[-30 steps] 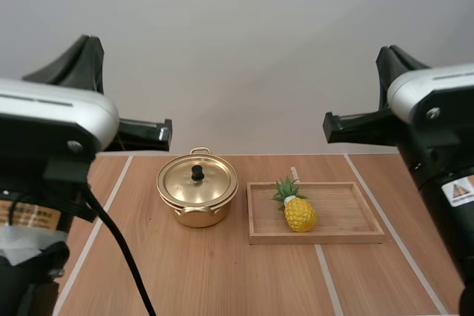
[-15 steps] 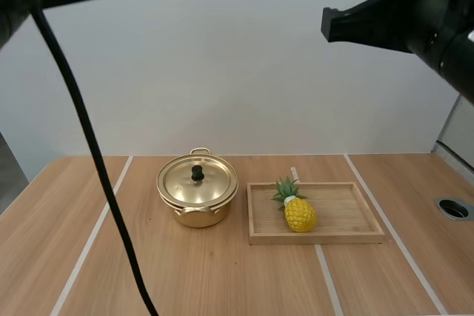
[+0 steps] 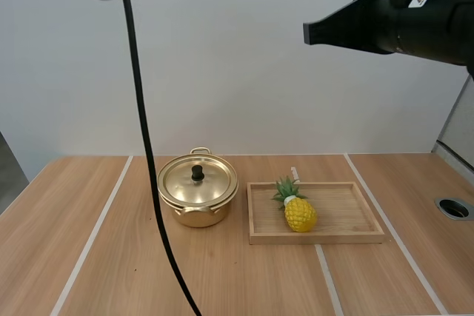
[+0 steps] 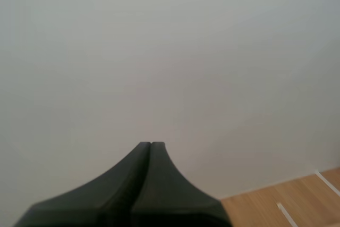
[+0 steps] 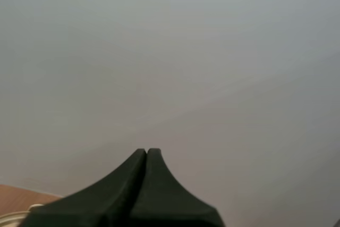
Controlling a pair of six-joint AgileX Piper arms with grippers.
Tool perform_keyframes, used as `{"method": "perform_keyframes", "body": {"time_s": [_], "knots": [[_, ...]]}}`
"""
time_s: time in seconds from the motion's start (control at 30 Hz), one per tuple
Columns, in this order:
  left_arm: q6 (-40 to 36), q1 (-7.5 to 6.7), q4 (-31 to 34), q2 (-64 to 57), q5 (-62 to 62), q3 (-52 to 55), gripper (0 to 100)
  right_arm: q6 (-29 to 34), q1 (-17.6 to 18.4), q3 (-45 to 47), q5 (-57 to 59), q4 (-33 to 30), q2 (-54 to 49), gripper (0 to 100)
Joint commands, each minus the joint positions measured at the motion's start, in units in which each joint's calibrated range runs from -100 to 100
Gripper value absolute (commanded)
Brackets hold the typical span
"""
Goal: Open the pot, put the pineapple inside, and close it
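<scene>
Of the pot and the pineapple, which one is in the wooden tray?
The pineapple: it rests in the wooden tray, while the pot, its lid on, sits on the table beside the tray.

Gold pot (image 3: 194, 216), lid (image 3: 197, 181) on, just left of wooden tray (image 3: 348, 216); pineapple (image 3: 299, 213) rests in tray.

The wooden surface (image 3: 222, 279) carries a gold pot (image 3: 197, 196) and, just right of the pot, a wooden tray (image 3: 348, 236), close to it but not touching. On either side of the pot run pale stripes (image 3: 90, 238). Far right of the pot is a round hole (image 3: 453, 208).
</scene>
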Motion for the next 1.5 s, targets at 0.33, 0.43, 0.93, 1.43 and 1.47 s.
{"method": "perform_keyframes", "body": {"time_s": [0.33,0.43,0.93,1.43,1.47], "knots": [[4.0,-0.18,-2.44,12.2,16.54,-0.5,0,-0.27,-0.95,-0.51,10.56,-0.48,9.77,0],[4.99,-0.18,-2.81,13.96,21.0,-0.5,0,-0.27,-0.95,-0.51,13.35,-0.48,11.54,0],[6.54,-0.18,-2.56,15.97,19.99,-0.5,17,-2.21,-0.95,-0.51,17.64,-2.77,14.22,0],[8.21,-0.18,-2.73,17.99,26.32,-0.5,100,-2.21,-0.95,-0.51,17.64,-2.23,14.22,32],[8.46,-0.18,-2.73,18.66,26.94,-0.22,100,-2.21,-0.95,-0.51,17.64,-2.23,14.22,32]]}}
